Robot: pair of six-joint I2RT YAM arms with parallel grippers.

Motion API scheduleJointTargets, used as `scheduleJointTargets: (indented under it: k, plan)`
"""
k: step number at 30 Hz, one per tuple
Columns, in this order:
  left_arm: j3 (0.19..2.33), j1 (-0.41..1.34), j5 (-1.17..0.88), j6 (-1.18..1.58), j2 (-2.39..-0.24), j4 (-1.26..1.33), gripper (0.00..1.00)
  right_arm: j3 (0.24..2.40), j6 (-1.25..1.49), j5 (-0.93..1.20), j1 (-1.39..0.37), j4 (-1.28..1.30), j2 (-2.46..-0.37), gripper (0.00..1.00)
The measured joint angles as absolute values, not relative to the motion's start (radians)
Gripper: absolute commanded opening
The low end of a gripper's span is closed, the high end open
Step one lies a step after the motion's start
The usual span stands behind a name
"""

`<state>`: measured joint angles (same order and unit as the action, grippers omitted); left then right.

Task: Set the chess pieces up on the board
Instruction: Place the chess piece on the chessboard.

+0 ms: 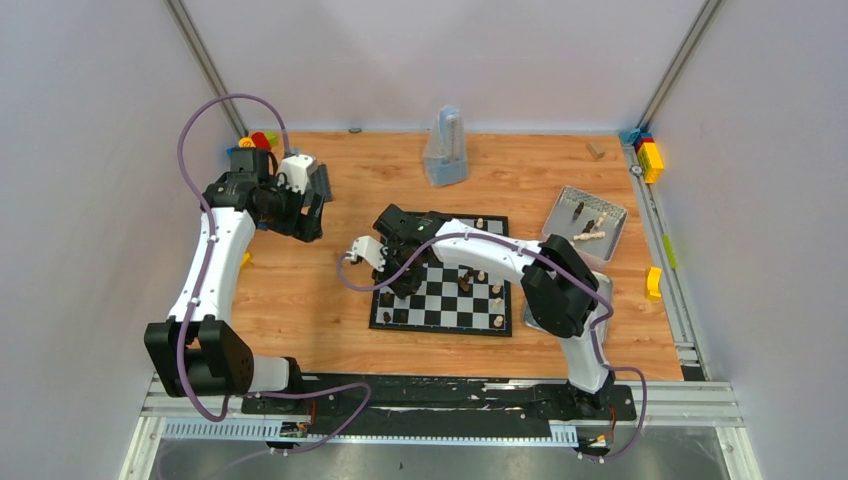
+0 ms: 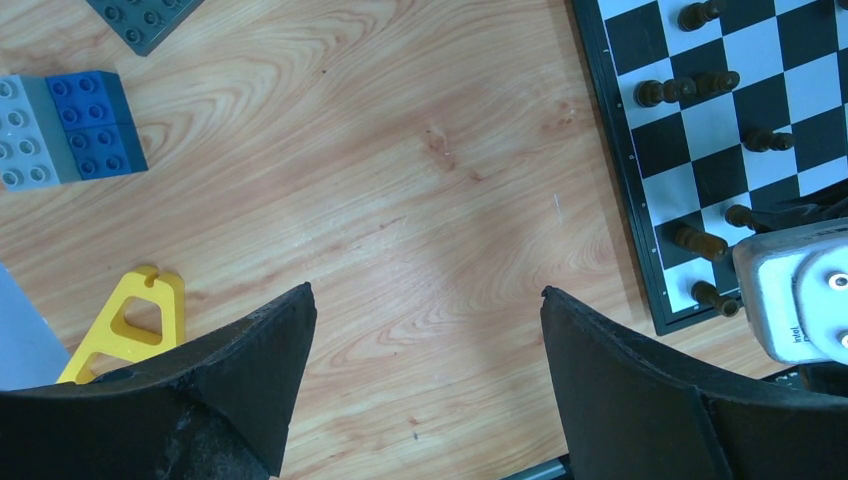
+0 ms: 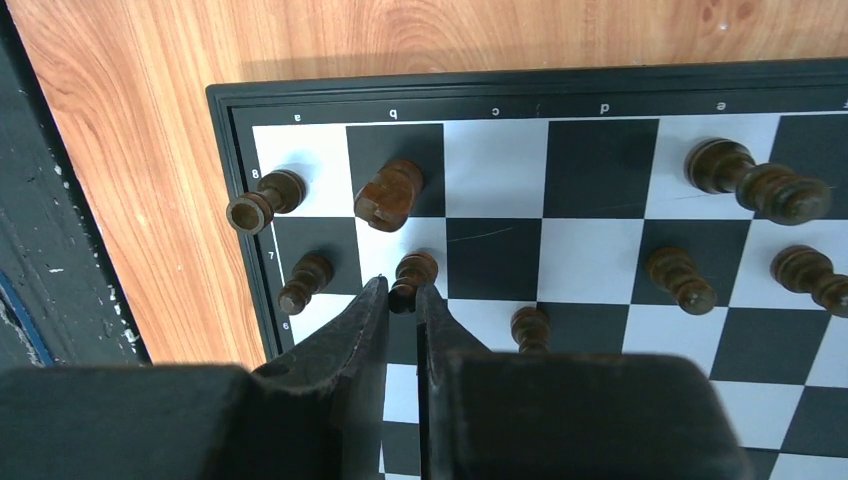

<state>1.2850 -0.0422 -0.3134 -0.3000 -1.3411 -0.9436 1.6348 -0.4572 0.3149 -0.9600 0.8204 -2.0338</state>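
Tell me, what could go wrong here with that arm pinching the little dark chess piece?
1. The right gripper seems to pinch the dark pawn by its tip only, so it might slip or topple on release.
2. A neighbouring pawn and the knight stand close; opening jaws could knock them.
3. The right arm reaches across the board near pale pieces; a low retreat may sweep them.

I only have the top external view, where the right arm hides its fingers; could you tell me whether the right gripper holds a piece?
Observer: Yes, the right gripper is shut on a dark pawn at the board's b7 square.
Operator: Is the neighbouring edge square filled?
Observer: Yes, a second dark pawn stands there.
Operator: And the left gripper?
Observer: The left gripper is open over bare tabletop, holding nothing.
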Motion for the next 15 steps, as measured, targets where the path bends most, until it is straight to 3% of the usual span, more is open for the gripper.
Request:
scheduleJointTargets:
  k: [15]
  plan:
    - [1.283,-0.045,-0.318,-0.3,-1.341,-0.941,0.92,1.62,-0.459,0.315,-0.982,0.825,-2.043,0.0]
